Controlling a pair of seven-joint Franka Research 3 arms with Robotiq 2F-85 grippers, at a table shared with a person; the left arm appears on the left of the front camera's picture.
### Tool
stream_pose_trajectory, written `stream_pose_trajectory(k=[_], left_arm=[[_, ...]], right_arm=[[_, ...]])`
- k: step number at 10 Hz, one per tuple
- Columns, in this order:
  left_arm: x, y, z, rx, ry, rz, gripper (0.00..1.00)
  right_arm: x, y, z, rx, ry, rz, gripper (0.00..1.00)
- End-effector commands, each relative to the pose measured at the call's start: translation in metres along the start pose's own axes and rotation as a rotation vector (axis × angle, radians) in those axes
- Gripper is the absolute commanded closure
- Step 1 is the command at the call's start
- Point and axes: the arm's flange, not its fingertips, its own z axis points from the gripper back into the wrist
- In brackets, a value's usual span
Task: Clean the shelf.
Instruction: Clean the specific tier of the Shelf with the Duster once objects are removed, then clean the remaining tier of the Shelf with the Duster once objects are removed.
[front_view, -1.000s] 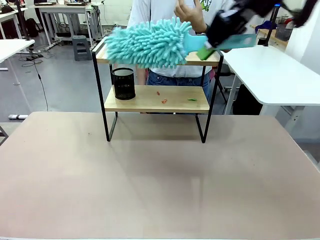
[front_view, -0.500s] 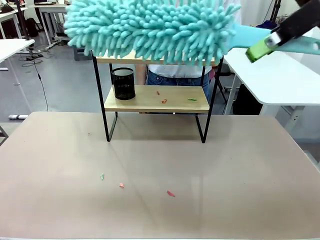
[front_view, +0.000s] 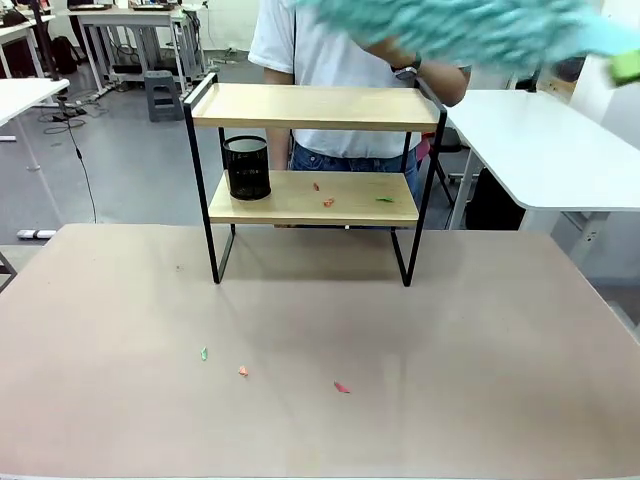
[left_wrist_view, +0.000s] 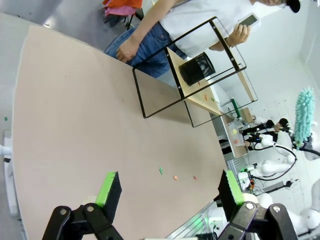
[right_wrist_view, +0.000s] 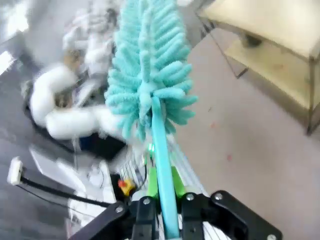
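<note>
Holding the duster aloft, my right claw pinching its handle | left claw spread, idle | shelf at far side of the table, top board bare, scraps on lower board | step, I judge: between sweeps | next: angle head under top board.

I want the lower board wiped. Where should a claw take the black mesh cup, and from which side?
Probably across the upright round wall of the black mesh cup, level from the robot's side; the light wooden top board blocks approach from above.
</note>
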Motion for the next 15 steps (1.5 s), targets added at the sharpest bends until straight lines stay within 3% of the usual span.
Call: stream_pose_trajectory(k=[1,2,4,6,7,8,15], left_arm=[[0.001,0.0,-0.002,-0.016,-0.016,-0.02,0.0],[0.001,0.0,-0.002,-0.016,-0.016,-0.02,0.0],[0.001,0.0,-0.002,-0.016,-0.016,-0.02,0.0],[0.001,0.0,-0.002,-0.016,-0.016,-0.02,0.0],[0.001,0.0,-0.002,-0.016,-0.016,-0.02,0.0],[0.001,0.0,-0.002,-0.016,-0.016,-0.02,0.0],[0.001,0.0,-0.002,-0.016,-0.016,-0.02,0.0]], right_arm=[[-0.072,-0.01,0.076,-0.24,-0.225,-0.191,0.88],[-0.107,-0.027,0.089,-0.243,-0.271,-0.274,0.88],[-0.159,-0.079,0.07,-0.25,-0.323,-0.461,0.88],[-0.165,-0.129,0.031,-0.261,-0.253,-0.576,0.88],[-0.152,-0.147,0.011,-0.317,-0.181,-0.599,0.88],[-0.182,-0.114,0.064,-0.27,-0.266,-0.542,0.88],[-0.182,-0.114,0.064,-0.27,-0.266,-0.542,0.88]])
